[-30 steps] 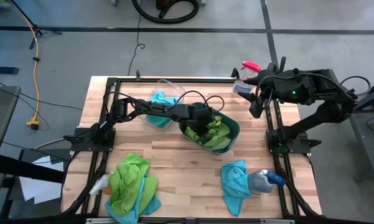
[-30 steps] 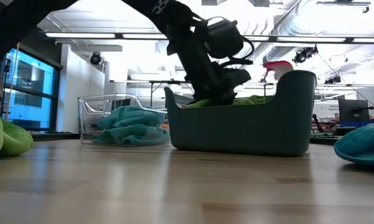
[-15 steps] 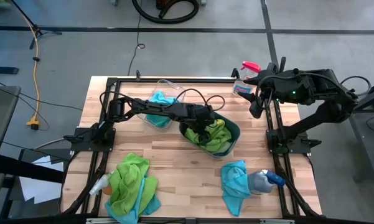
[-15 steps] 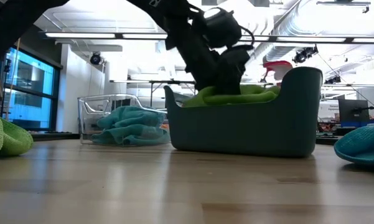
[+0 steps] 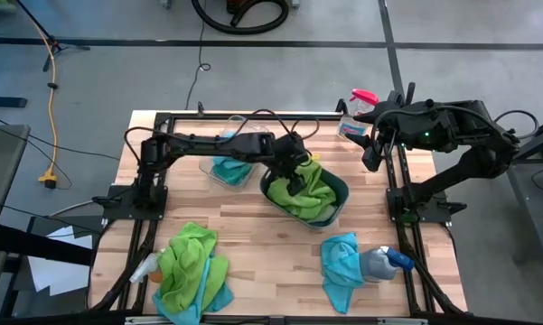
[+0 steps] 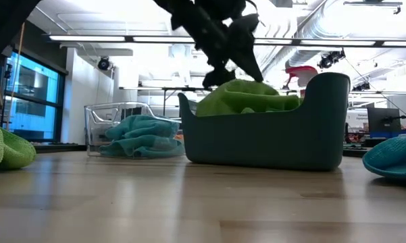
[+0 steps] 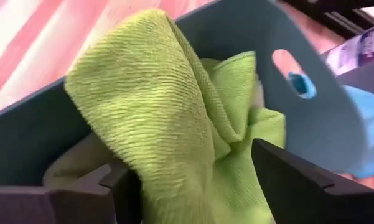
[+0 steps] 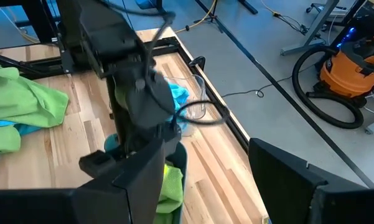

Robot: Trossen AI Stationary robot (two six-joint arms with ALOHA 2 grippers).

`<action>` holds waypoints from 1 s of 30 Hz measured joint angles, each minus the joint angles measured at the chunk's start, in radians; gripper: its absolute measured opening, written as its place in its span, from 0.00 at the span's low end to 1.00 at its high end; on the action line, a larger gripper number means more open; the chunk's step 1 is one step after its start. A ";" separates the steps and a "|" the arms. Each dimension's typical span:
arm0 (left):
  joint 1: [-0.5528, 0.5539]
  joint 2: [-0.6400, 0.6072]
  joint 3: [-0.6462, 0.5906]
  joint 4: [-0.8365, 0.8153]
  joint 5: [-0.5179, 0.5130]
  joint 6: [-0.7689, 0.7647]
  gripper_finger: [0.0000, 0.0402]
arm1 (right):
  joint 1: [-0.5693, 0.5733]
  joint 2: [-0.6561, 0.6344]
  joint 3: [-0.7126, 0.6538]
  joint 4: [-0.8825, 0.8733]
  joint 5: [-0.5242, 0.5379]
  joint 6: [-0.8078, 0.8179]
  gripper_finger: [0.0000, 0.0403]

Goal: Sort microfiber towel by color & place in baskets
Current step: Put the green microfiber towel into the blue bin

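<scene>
A lime green microfiber towel (image 5: 312, 191) lies heaped in the dark teal basket (image 5: 340, 195), its peak (image 6: 243, 91) above the rim. My left gripper (image 5: 291, 179) hangs open just over that heap, one finger on either side of the raised fold (image 7: 149, 99). The clear basket (image 5: 219, 177) beside it holds a turquoise towel (image 5: 231, 166). More green and turquoise towels (image 5: 194, 271) lie piled at the near left, and one turquoise towel (image 5: 341, 262) lies at the near right. My right gripper (image 5: 372, 153) waits open at the far right, above the frame. My left gripper comes from above, slanting down, with its fingers (image 7: 280, 174) apart around the top fold of the green towel (image 7: 174, 155). I cannot tell whether either finger touches the cloth. The towel rests in the teal basket.
A pink-topped spray bottle (image 5: 357, 110) stands at the far right corner. A blue-topped one (image 5: 384, 262) lies by the near right towel, another bottle (image 5: 145, 268) by the near left pile. The black metal frame (image 5: 397, 181) borders the table.
My left gripper has risen out of the teal basket, and it has opened, letting go of the green towel. The towel, low in the basket before, now heaps above the rim.
</scene>
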State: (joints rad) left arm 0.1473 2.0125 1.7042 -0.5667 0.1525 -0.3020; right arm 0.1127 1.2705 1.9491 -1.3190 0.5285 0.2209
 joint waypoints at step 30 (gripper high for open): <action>-0.224 -0.860 -0.620 0.459 -0.449 -0.117 0.63 | -0.106 0.144 -0.858 0.908 -0.408 0.139 0.57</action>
State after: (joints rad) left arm -0.0764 1.1528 1.0843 -0.1081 -0.2967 -0.4185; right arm 0.0065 1.4142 1.0910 -0.4110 0.1203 0.3597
